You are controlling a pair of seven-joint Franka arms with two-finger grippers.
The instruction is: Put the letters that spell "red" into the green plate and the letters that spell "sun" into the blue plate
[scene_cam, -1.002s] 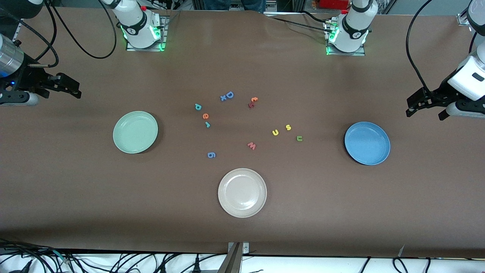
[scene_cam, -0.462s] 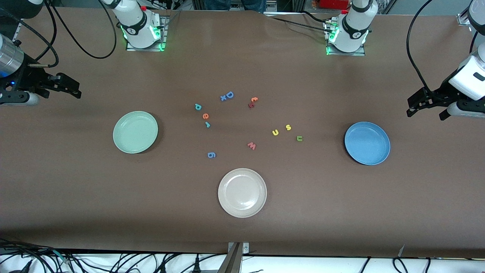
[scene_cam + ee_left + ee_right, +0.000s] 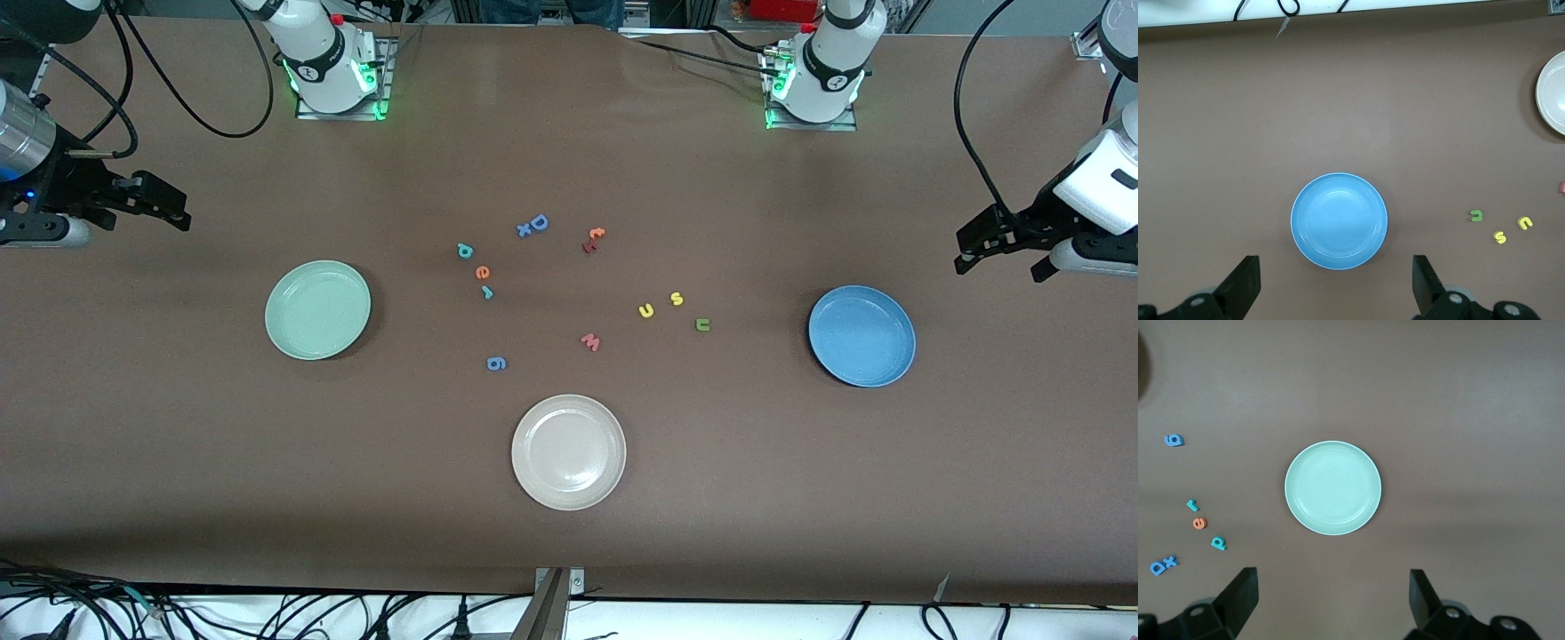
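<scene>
The teal "d" (image 3: 464, 251), orange "e" (image 3: 483, 272) and teal "r" (image 3: 486, 292) lie in a short row mid-table, between the green plate (image 3: 317, 309) and the other letters. The yellow "u" (image 3: 646, 310), yellow "s" (image 3: 677, 299) and green "n" (image 3: 702, 324) lie nearer the blue plate (image 3: 861, 335). Both plates hold nothing. My right gripper (image 3: 164, 203) hangs open over bare table at the right arm's end, with the green plate (image 3: 1333, 487) in its wrist view. My left gripper (image 3: 997, 268) hangs open over the left arm's end, close to the blue plate (image 3: 1339, 221).
A beige-white plate (image 3: 568, 452) sits nearest the front camera. Other loose letters lie among the rest: a blue "D" with an "x" (image 3: 532, 225), an orange and dark-red pair (image 3: 593, 239), a salmon "w" (image 3: 590, 341) and a blue "g" (image 3: 496, 363).
The left gripper has not moved. The letters, the plates and the right arm have not moved.
</scene>
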